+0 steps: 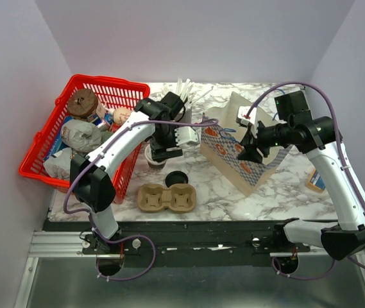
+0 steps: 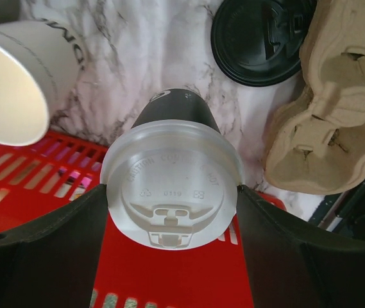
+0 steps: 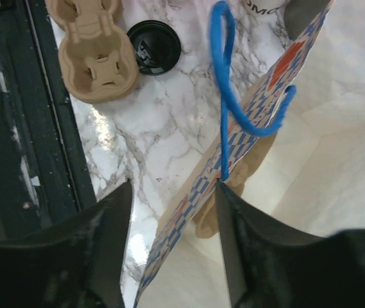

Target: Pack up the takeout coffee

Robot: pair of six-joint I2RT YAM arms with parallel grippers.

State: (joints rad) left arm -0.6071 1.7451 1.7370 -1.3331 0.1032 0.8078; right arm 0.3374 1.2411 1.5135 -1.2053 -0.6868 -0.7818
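The takeout coffee (image 2: 176, 112), a dark cup with a white lid, sits lid-up between my left gripper's (image 2: 172, 192) fingers. Both fingers press the lid's rim, so the gripper is shut on it. From above, the takeout coffee (image 1: 154, 158) shows beneath the left gripper (image 1: 167, 149), beside the red basket's right wall. The patterned paper bag (image 1: 233, 157) stands open at centre right. My right gripper (image 3: 174, 186) is open astride the bag's wall (image 3: 188, 205) by the blue handle (image 3: 224, 83). One finger is outside the wall and the other is inside, touching it.
A red basket (image 1: 41, 144) full of items fills the left side. A cardboard cup carrier (image 1: 167, 197) and a black lid (image 1: 177, 177) lie near the front edge. A cream paper cup (image 2: 12, 83) stands upright by the basket. White straws (image 1: 185, 90) stand behind.
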